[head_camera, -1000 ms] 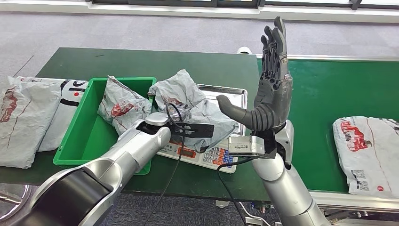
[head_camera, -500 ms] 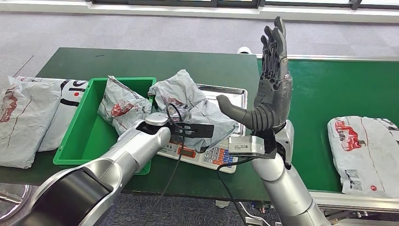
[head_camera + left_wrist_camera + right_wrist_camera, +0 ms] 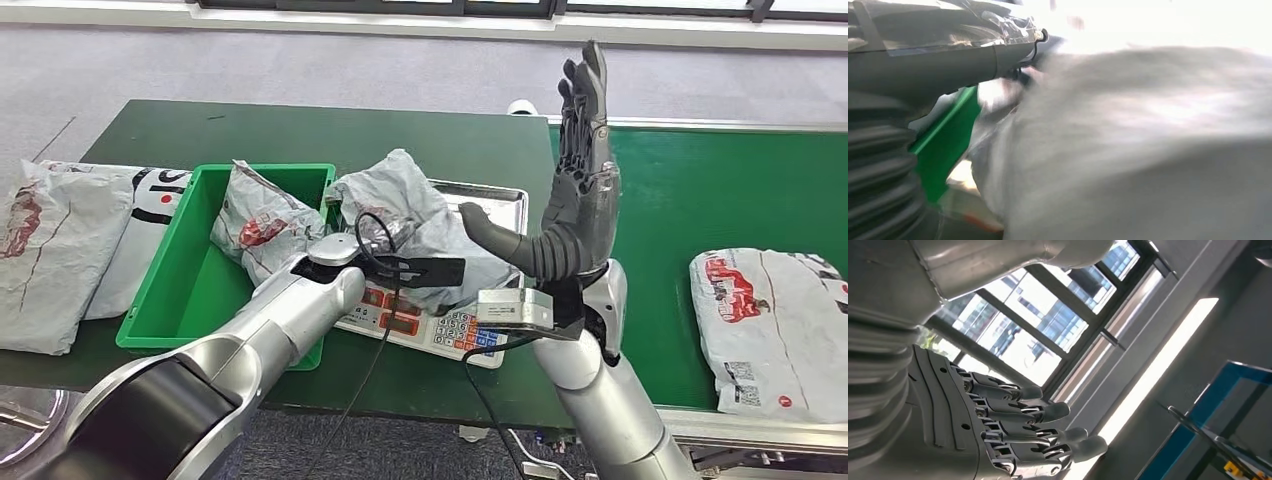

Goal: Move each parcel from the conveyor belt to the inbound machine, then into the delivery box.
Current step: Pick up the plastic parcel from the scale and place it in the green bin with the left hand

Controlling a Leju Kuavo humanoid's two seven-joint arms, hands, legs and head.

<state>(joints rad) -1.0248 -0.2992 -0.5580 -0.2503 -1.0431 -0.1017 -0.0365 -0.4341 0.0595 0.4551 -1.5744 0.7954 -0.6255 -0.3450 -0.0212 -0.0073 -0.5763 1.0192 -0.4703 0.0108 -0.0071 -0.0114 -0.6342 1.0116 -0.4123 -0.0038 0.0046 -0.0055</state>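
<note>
On the scale (image 3: 440,325) with the shiny metal tray sits a crumpled grey parcel (image 3: 415,215), and this scale is the inbound machine for your job. Your left arm reaches in under that parcel, so the left hand (image 3: 913,65) is hidden in the head view. The left wrist view is blurry, with grey bag right up against the hand, but you cannot tell if the fingers are closed on it or not. Your right hand (image 3: 570,190) is held up high above the table, fingers straight and spread apart, holding nothing. Just beside the scale is the green delivery box (image 3: 170,290), and it already has one grey parcel (image 3: 262,222) leaning inside it. More flat grey bags (image 3: 60,250) lie on the table on the far side of the box. Another parcel with red print (image 3: 775,325) waits on the green conveyor belt (image 3: 700,200), well apart from your right hand. It looks like you are at the step of taking the weighed parcel off the scale and putting it in the box. Next, you will likely need a firm hold on the soft bag, then lift it over the box wall and let it drop in. Watch that the floppy bag does not catch on the tray edge or slip away.
</note>
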